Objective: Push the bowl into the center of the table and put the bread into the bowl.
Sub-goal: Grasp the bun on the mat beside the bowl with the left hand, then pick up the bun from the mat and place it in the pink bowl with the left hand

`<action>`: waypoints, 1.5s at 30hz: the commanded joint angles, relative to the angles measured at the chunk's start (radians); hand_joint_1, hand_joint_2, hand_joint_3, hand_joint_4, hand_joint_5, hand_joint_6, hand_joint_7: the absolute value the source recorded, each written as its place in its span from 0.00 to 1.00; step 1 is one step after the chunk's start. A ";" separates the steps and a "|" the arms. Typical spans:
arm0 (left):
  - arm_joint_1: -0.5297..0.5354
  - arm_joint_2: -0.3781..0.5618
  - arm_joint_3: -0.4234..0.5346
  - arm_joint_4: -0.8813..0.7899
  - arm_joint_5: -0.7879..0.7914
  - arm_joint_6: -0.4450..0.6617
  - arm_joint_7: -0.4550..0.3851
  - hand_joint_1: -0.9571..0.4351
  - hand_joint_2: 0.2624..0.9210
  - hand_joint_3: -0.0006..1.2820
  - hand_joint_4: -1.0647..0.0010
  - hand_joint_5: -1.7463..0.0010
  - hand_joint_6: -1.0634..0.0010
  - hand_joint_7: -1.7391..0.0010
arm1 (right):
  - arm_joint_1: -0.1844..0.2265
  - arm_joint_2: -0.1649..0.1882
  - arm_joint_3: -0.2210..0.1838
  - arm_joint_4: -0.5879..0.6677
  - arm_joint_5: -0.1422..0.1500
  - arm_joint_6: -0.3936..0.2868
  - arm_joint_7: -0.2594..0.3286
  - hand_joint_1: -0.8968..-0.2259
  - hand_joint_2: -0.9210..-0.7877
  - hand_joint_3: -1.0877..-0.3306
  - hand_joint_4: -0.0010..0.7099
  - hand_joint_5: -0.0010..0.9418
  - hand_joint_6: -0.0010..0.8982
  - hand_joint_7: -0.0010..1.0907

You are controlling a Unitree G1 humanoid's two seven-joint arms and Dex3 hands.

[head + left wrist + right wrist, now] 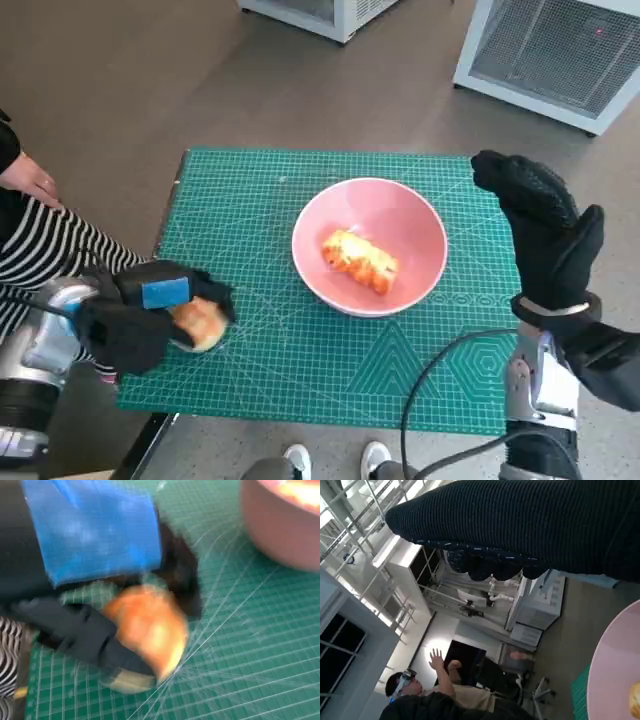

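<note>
The left hand (95, 580) is basically filling its own wrist view, blue tape up top, black fingers (85, 635) wrapped round a small round bun (147, 630). One finger crosses the front of it and the rest of the hand sits behind, so it's held, not just touched. It sits low over the green mat (300, 370), near the left edge.

The bun looks soft and light, glossy crust, probably squashes easily. My guess is a gentle squeeze across the widest part is plenty; too hard and it dents, too loose and that shiny top could slide out.

Just past the fingertips, on the far side of the bun, is the pink bowl (415, 225). It's about mid-table already, with a longer piece of bread (360, 260) lying inside. Looks rigid and smooth, so it'd likely skid if bumped.

The right hand (540, 225) in the knitted glove hovers beside the bowl's other side, upright, fingers straight and holding nothing.
</note>
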 commanded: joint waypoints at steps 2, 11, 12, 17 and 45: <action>-0.043 0.038 0.118 -0.188 -0.167 0.085 -0.046 0.69 0.99 0.05 0.35 0.35 0.38 0.32 | 0.015 -0.008 -0.003 0.001 -0.008 0.008 -0.012 0.33 0.00 0.57 0.21 0.00 0.11 0.39; -0.191 -0.074 0.184 -0.208 -0.303 0.010 0.008 0.69 0.98 0.05 0.34 0.29 0.35 0.41 | 0.009 -0.005 0.003 0.010 -0.013 0.006 -0.012 0.33 0.00 0.57 0.21 0.00 0.11 0.39; -0.216 -0.093 0.182 -0.208 -0.303 -0.003 0.021 0.69 0.97 0.05 0.34 0.29 0.34 0.42 | 0.010 -0.003 0.005 0.010 -0.013 0.007 -0.012 0.33 0.00 0.57 0.21 0.00 0.11 0.39; -0.321 -0.174 0.155 -0.204 -0.297 -0.020 0.051 0.69 0.95 0.06 0.31 0.31 0.32 0.43 | 0.012 0.001 0.013 0.008 -0.011 0.009 -0.012 0.32 0.00 0.57 0.21 0.00 0.11 0.39; -0.735 -0.590 -0.166 0.452 0.107 -0.052 0.248 0.69 1.00 0.08 0.40 0.31 0.44 0.30 | 0.049 -0.002 -0.005 -0.004 0.001 0.003 -0.009 0.33 0.00 0.57 0.20 0.00 0.10 0.39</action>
